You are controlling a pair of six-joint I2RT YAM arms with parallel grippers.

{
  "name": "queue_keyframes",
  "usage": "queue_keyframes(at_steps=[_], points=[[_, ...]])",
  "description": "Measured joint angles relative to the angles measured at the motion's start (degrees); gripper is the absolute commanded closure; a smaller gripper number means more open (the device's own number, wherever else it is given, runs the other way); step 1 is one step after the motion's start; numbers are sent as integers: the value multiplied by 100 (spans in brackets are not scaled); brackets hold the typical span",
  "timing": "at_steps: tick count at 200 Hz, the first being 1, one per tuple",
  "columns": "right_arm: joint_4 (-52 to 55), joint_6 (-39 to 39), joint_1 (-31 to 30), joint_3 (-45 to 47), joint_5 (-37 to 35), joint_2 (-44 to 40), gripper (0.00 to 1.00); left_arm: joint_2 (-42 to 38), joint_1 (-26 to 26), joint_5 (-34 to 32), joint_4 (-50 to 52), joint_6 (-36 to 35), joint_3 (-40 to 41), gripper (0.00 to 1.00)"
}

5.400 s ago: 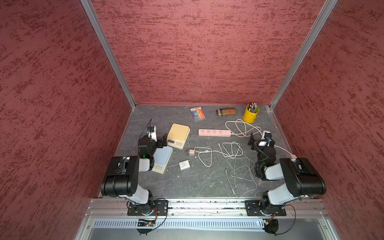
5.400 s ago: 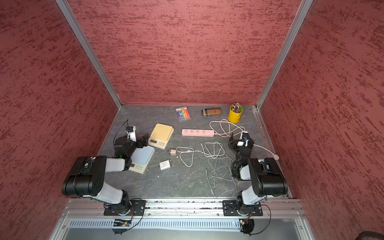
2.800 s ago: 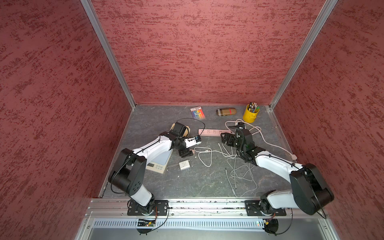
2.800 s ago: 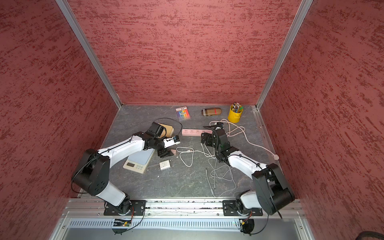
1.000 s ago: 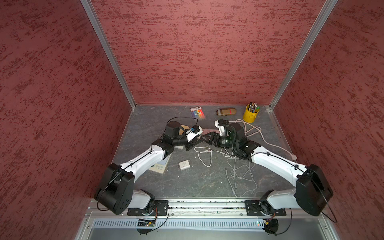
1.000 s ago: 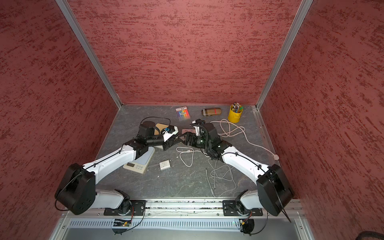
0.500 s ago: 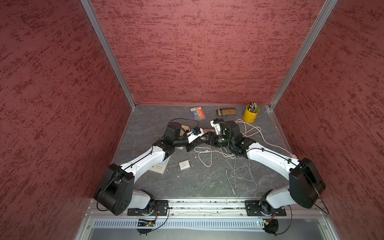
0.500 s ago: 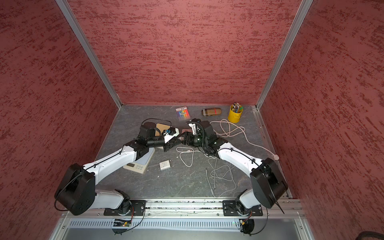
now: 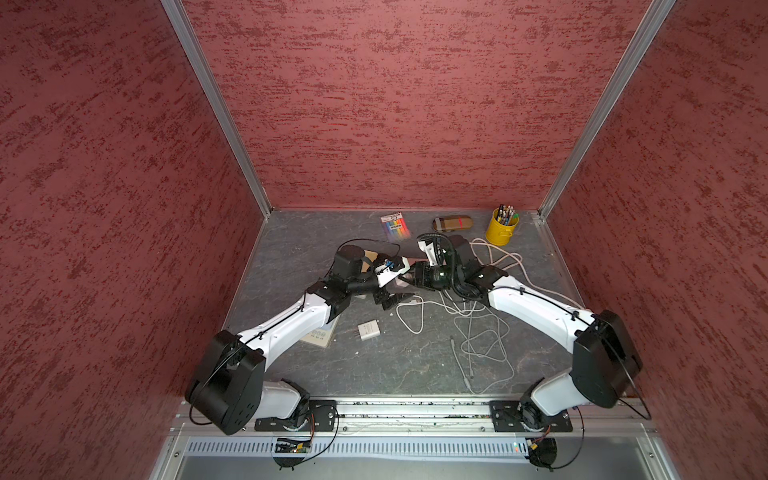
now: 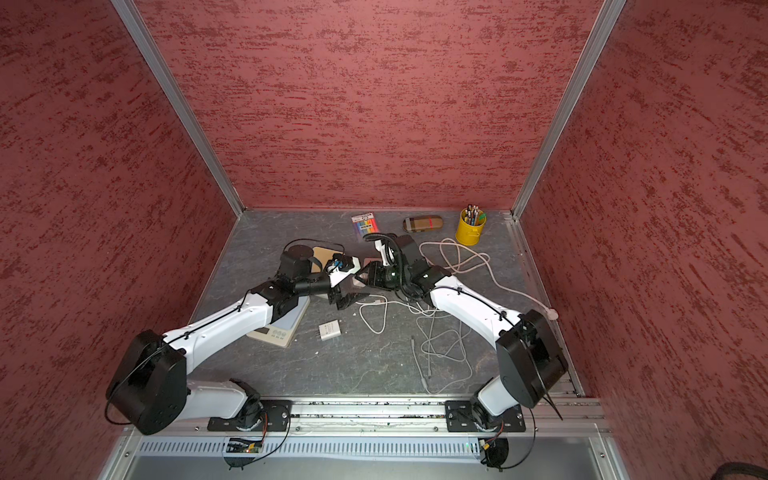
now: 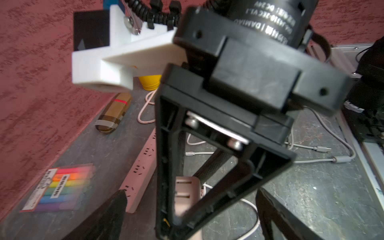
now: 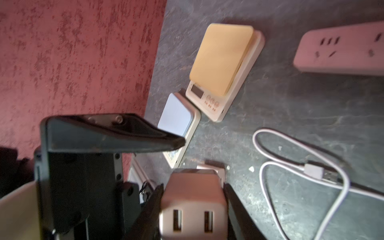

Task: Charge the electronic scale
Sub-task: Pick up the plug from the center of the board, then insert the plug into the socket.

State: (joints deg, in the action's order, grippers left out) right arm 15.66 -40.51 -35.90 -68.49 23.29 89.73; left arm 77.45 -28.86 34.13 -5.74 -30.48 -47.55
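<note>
Early days: your R gripper (image 12: 194,187) clamps the pink adapter (image 12: 192,209) mid-air, L gripper (image 11: 190,190) fingers spread wide, holding nothing. Nothing's plugged yet. Adapter still needs the power strip (image 12: 340,47); the cable (image 12: 311,169) needs adapter & scale (image 12: 224,62).

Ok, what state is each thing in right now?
left tool: open, empty.
right tool: shut on pink charger.
pink charger: held, both ports empty.
power strip: visible sockets empty.
USB cable: plug free, lying loose.
tan-topped scale: no cable attached.
white charger: lying loose, unplugged.

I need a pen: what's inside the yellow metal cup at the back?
Coloured pencils or pens stand in the yellow metal cup; their lower ends and its bottom are hidden.
</note>
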Motion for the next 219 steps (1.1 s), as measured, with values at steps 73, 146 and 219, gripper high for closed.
queue_keyframes(at_steps=[73, 146, 219], points=[[2610, 1010, 210, -3545, -2437, 2400, 99, 957, 693, -769, 807, 2559, -1504, 0], [3768, 1119, 483, -5342, -3014, 4306, 100, 2935, 640, -1539, 2048, 3939, -2677, 16], [3917, 1075, 520, -5403, -3016, 4339, 100, 3718, 538, -1462, 2155, 4590, -3180, 32]])
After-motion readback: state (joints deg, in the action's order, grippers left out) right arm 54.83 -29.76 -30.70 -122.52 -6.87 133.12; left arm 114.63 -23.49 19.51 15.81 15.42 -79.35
